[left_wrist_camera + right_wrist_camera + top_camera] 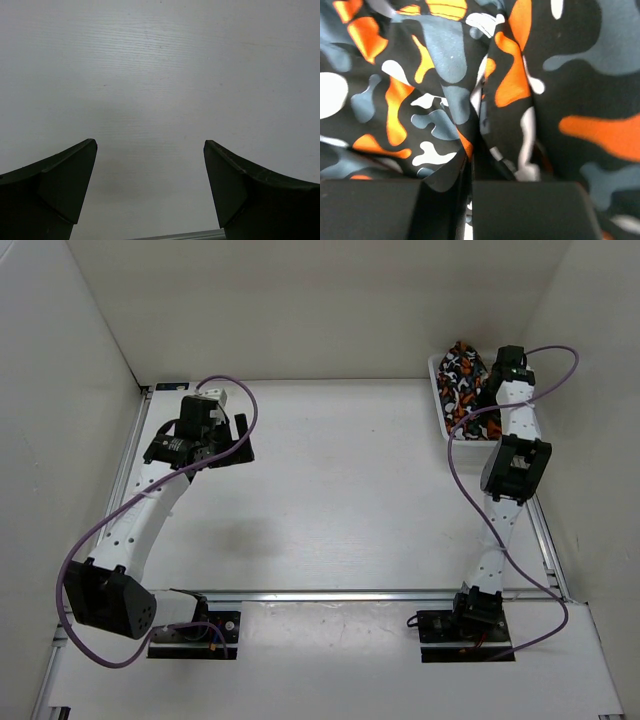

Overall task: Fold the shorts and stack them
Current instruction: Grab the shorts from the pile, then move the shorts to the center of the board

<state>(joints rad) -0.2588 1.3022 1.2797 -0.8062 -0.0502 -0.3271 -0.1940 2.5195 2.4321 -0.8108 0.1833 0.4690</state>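
The shorts are a bunched heap of orange, black, white and grey camouflage fabric in the white plastic tub at the back right. My right gripper reaches down into that heap. In the right wrist view the shorts fill the frame, and the right gripper has its two fingers almost together with a fold of the fabric pinched between them. My left gripper is open and empty well above the bare white table at the back left; in the left wrist view its fingers stand wide apart.
The tub sits against the right wall near the back corner. White walls enclose the table on the left, back and right. An aluminium rail runs across in front of both arm bases.
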